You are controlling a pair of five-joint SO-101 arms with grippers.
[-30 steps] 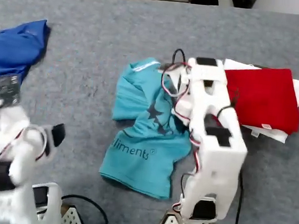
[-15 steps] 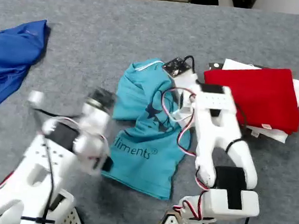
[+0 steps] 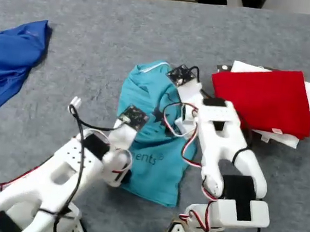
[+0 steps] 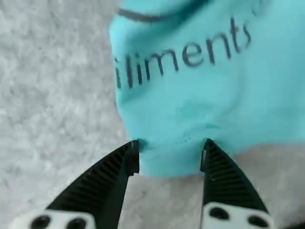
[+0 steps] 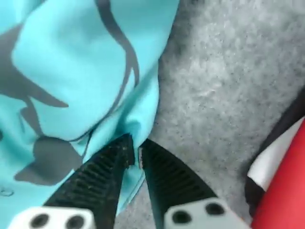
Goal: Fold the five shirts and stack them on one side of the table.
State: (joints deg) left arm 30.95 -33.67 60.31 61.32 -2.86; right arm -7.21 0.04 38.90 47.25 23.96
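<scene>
Wrist cams: left gripper [image 4: 169, 150] spread astride teal shirt [image 4: 190, 86], right gripper [image 5: 136, 148] pinching it.

The crumpled teal cloth shirt [image 3: 146, 96] lies at centre; at its 2 o'clock a folded red shirt [image 3: 266, 99] tops folded white ones [image 3: 276, 137]; at 10 o'clock, well apart, a rumpled blue shirt [image 3: 9, 58].

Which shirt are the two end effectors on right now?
The teal shirt in the middle: the left end effector and right end effector are at its edge. The blue shirt and folded red shirt lie apart.

Robotics lab; grey carpeted table [image 3: 97, 33]
</scene>
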